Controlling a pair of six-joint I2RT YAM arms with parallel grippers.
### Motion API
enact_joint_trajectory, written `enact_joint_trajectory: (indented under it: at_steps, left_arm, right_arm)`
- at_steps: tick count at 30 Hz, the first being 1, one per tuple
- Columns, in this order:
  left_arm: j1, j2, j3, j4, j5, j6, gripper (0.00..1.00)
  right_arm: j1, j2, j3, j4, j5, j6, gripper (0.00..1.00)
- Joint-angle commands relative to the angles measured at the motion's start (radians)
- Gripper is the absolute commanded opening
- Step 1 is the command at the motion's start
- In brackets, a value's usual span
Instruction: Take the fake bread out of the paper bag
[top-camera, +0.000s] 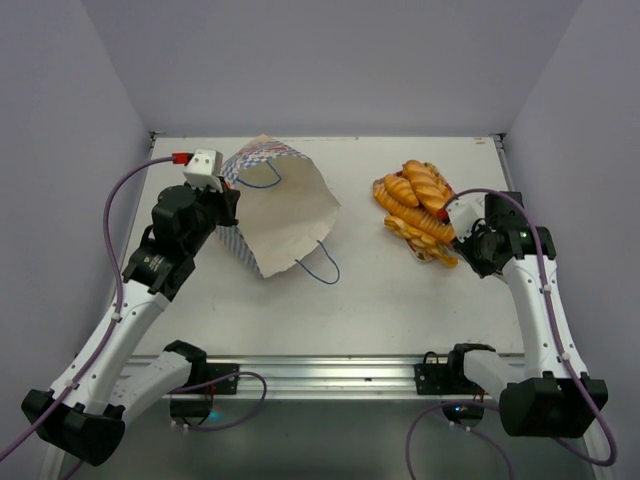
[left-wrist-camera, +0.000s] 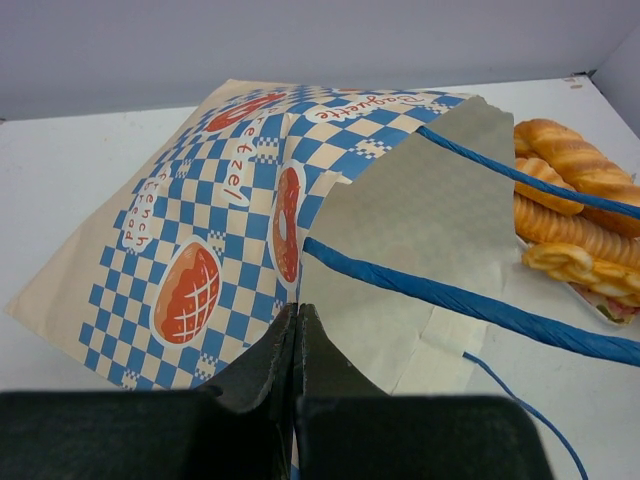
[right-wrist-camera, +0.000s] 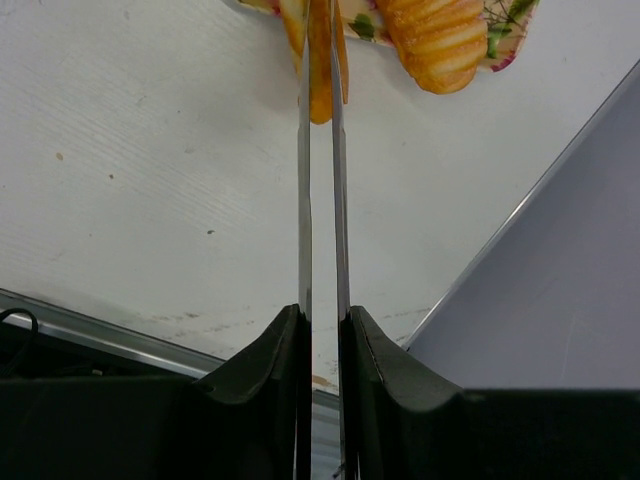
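Note:
The paper bag (top-camera: 285, 210) lies on its side at the left, mouth toward the right; no bread shows inside it. My left gripper (top-camera: 228, 205) is shut on the bag's edge, with its fingertips (left-wrist-camera: 297, 310) pinching the paper beside a blue cord handle (left-wrist-camera: 450, 295). The fake bread (top-camera: 415, 195) is piled on the pink floral tray (right-wrist-camera: 500, 40) at the right. My right gripper (top-camera: 455, 225) squeezes thin metal tongs (right-wrist-camera: 320, 200). The tong tips pinch an orange bread piece (right-wrist-camera: 320, 90) at the tray's edge. The pile also shows in the left wrist view (left-wrist-camera: 570, 200).
The table's right edge and the side wall (right-wrist-camera: 560, 300) are close to my right gripper. A metal rail (top-camera: 330, 365) runs along the near edge. The bag's second cord handle (top-camera: 322, 265) loops onto the table between the bag and the tray.

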Motion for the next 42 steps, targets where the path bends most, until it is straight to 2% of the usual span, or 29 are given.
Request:
enact_joint_trajectory:
  at_steps: [1, 3, 16, 42]
  left_arm:
    - [0.008, -0.018, 0.003, 0.038, 0.009, 0.017, 0.00]
    - [0.008, -0.018, 0.006, 0.038, 0.009, 0.017, 0.00]
    - [0.008, -0.013, 0.012, 0.035, 0.012, 0.018, 0.00]
    - [0.008, 0.003, 0.032, 0.035, 0.027, 0.020, 0.00]
  right_arm:
    - [-0.020, 0.015, 0.047, 0.057, 0.016, 0.001, 0.25]
    - [-0.028, 0.015, 0.047, 0.058, 0.011, -0.001, 0.29]
    - [-0.069, 0.044, 0.076, 0.083, -0.007, -0.006, 0.37]
    - [-0.112, 0.071, 0.136, 0.120, -0.009, 0.004, 0.40]
